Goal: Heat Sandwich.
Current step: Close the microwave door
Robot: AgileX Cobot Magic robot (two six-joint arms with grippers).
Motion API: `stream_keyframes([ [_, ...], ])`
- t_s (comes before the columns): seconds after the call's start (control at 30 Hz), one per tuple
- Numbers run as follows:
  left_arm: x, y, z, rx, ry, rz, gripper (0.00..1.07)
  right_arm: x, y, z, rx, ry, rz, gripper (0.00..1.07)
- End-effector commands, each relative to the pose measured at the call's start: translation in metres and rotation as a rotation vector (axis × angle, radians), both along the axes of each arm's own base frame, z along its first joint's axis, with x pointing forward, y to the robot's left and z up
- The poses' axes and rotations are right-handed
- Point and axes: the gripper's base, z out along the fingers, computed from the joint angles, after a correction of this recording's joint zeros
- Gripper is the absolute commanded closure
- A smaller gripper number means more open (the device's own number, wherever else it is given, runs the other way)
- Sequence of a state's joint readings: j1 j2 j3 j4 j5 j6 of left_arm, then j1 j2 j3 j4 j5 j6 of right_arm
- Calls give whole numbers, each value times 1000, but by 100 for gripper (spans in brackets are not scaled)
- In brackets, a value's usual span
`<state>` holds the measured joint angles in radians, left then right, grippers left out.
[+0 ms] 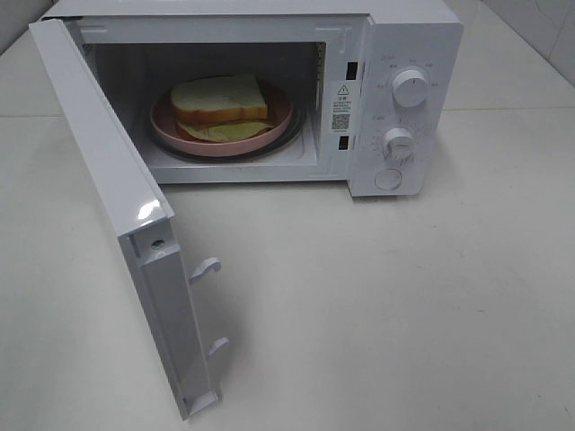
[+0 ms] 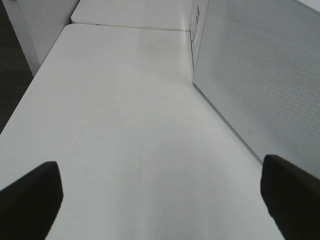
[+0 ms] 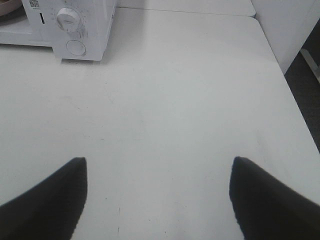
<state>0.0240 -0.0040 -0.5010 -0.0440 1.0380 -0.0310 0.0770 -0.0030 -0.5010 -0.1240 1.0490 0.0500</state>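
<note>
The counter point(image 1: 404, 296) lies bare between its near edge and the microwave point(image 1: 422, 36) toward the far edge, its door point(image 1: 108, 180) swung toward the near-left corner. Inside, the sandwich point(image 1: 220, 99) rests on a pink plate point(image 1: 220, 146). The left jaws and right jaws stand wide, empty.

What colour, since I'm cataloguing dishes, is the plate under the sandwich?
Pink; the plate under the sandwich shows best in the exterior high view.

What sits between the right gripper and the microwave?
Nothing. In the right wrist view, only bare table stretches from the open right gripper to the front of the microwave.
</note>
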Motion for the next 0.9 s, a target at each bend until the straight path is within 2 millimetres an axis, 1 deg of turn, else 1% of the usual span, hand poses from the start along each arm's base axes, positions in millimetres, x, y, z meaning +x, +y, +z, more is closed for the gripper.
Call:
stream_keyframes([
  [0.03, -3, 0, -1, 0, -25, 4, 5, -3, 0, 0, 6, -36, -7, 31],
  [0.9, -3, 0, -1, -2, -22, 5, 5, -4, 0, 1, 6, -38, -7, 31],
])
